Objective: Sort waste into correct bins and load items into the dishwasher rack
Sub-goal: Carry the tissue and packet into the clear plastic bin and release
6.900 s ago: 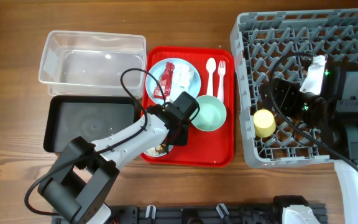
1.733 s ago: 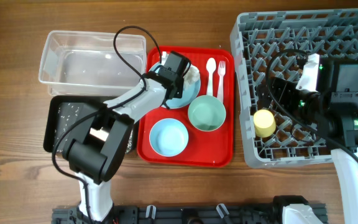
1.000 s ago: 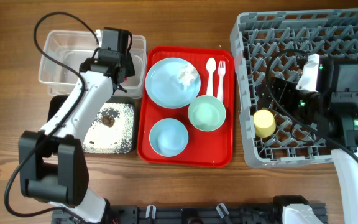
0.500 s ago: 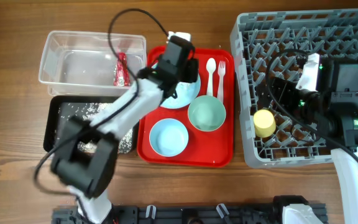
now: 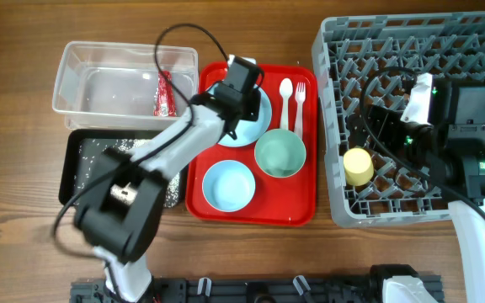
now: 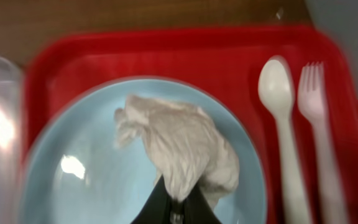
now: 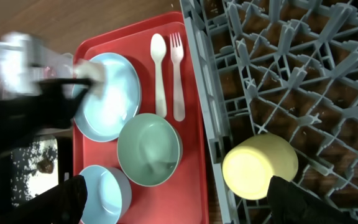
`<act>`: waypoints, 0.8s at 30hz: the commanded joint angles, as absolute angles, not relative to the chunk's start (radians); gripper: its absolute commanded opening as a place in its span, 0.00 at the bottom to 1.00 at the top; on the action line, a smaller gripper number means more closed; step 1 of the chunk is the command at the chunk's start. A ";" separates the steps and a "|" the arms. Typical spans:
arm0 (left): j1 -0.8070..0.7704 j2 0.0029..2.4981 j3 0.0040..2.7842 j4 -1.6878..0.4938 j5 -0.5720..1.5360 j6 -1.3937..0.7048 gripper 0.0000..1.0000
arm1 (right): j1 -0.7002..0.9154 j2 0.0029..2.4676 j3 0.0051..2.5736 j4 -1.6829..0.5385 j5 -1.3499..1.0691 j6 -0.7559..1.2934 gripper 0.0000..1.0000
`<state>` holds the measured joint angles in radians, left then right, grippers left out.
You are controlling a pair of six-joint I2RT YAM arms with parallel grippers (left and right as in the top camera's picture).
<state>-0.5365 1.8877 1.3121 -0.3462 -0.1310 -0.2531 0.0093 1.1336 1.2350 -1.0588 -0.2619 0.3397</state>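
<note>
My left gripper (image 6: 178, 208) is shut on the crumpled white tissue (image 6: 179, 146), which is held above the pale blue plate (image 6: 73, 186); in the overhead view the gripper (image 5: 241, 99) is over that plate (image 5: 255, 126). The red sachet (image 5: 165, 93) lies in the clear tub (image 5: 99, 84). Rice and brown bits lie in the black tray (image 5: 82, 177). The mint bowl (image 5: 280, 154), small blue bowl (image 5: 228, 185), spoon (image 5: 285, 97) and fork (image 5: 300, 101) sit on the red tray (image 5: 297, 206). The yellow cup (image 5: 359, 167) lies in the grey rack (image 5: 343, 50). My right gripper (image 7: 182, 202) is open and empty above the rack's left edge.
The red serving tray stands between the two bins on the left and the rack on the right. My right arm (image 5: 466, 135) hangs over the rack's middle. Bare wooden table (image 5: 23, 244) lies in front of the trays.
The sachet went into the clear tub and food bits into the black tray. My left gripper came back over the plate and shut on the tissue. The right arm has not moved.
</note>
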 commanded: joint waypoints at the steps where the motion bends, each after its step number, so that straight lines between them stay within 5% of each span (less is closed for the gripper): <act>1: -0.479 1.668 1.317 -0.439 -0.243 -0.269 0.04 | 0.006 1.135 1.246 -1.059 -0.271 0.340 0.94; 10: -0.207 1.745 1.308 -0.535 -0.228 -0.374 0.08 | 0.006 1.135 1.246 -1.055 -0.271 0.335 0.94; 11: -0.181 1.753 1.308 -0.540 -0.164 -0.374 0.39 | 0.006 1.135 1.246 -1.053 -0.271 0.327 0.94; 13: -0.175 1.737 1.316 -0.554 -0.133 -0.366 0.73 | 0.006 1.135 1.246 -1.051 -0.267 0.314 0.94; 21: -0.266 1.467 1.344 -0.765 -0.119 -0.368 0.97 | 0.006 1.135 1.246 -1.053 -0.264 0.313 0.95; 24: -0.297 1.360 1.344 -0.820 -0.120 -0.367 1.00 | 0.006 1.135 1.246 -1.055 -0.264 0.286 0.97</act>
<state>-0.2665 1.4826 1.3159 -0.7849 -0.1303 -0.3649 0.0093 1.1336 1.2350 -1.0561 -0.2615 0.3275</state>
